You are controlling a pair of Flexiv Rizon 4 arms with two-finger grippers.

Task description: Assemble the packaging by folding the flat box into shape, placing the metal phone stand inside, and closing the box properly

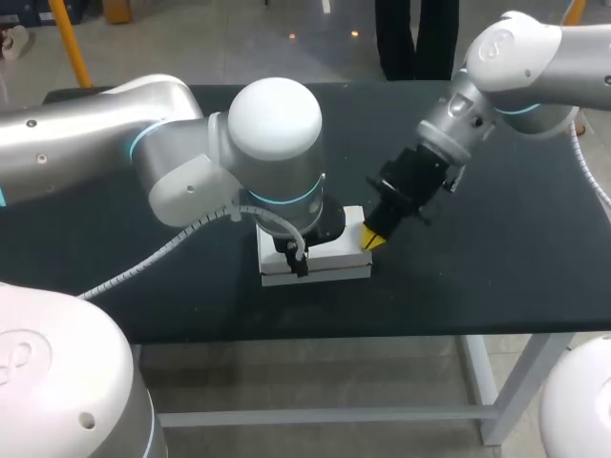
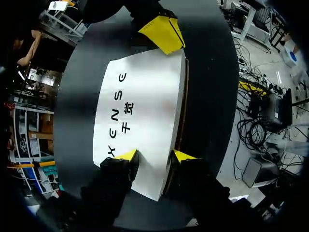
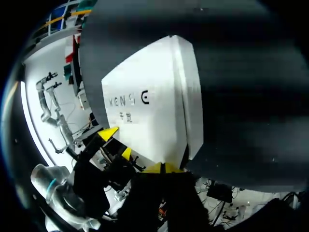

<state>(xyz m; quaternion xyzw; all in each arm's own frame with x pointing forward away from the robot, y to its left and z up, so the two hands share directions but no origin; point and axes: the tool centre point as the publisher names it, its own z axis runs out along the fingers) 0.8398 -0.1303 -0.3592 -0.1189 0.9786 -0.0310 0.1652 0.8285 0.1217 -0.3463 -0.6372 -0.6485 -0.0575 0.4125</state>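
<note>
While the white cardboard box [image 1: 329, 260] lies flat on the matte black table [image 1: 496, 277], folded into a shallow rectangular block, its smooth top carries black print and a thin dark seam runs along one long edge. The left gripper [image 2: 155, 155] is over one end of the lid. Its wedge-shaped yellow tips are spread apart and hold nothing, one above the printed face and the other by the seam. At the opposite end, the right gripper [image 3: 161, 168] has its yellow tips drawn together into a single point at the short edge. Whether that point touches or pinches the card cannot be told.
</note>
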